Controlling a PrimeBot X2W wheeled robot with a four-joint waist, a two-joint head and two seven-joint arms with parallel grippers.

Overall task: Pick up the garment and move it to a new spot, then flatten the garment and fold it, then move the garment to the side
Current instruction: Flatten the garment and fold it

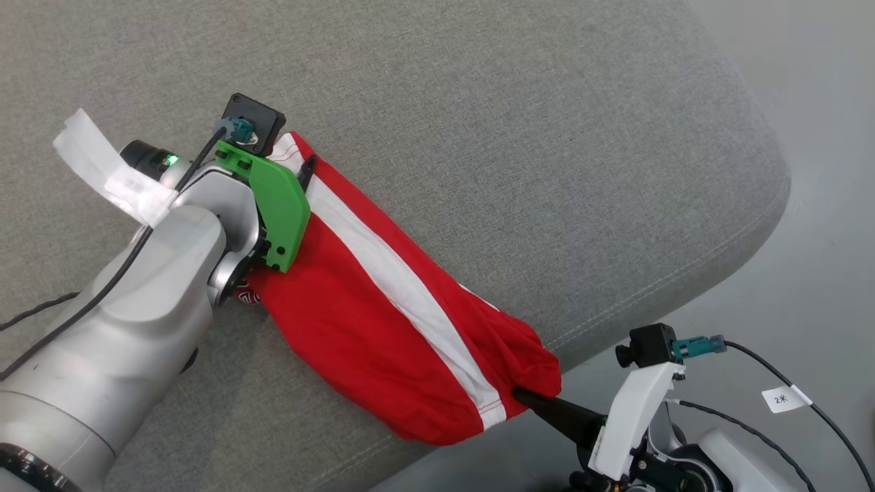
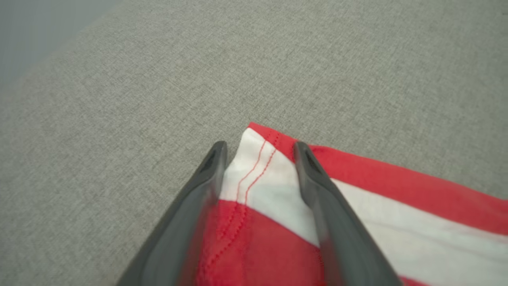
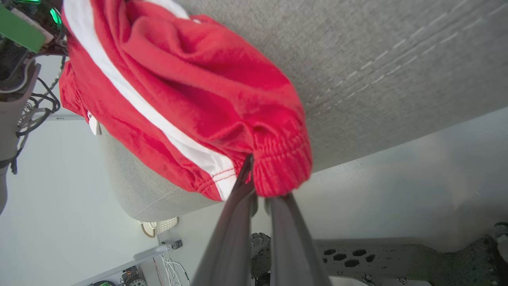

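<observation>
Garment (image 1: pixel 383 301): light, limp cloth. Right gripper (image 3: pixel 262 186) jaws pinch the waistband (image 3: pixel 281 167) between them; left gripper (image 2: pixel 260 149) jaws flank the hem corner (image 2: pixel 258 174), clamping unclear. End holds suit.

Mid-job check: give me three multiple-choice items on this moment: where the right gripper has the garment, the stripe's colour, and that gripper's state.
1. Where does the right gripper meet the garment? A. the gathered end at the cushion's edge; B. mid-stripe; C. the opposite end.
2. The garment's stripe is: A. blue; B. white; C. black.
3. The right gripper is: A. open above the cloth; B. shut on the garment; C. resting on the floor.
Answers: 1 A, it reaches the bunched end at the cushion's edge; 2 B, a white band crosses the red cloth; 3 B, the right wrist view shows it pinching gathered fabric.
</observation>
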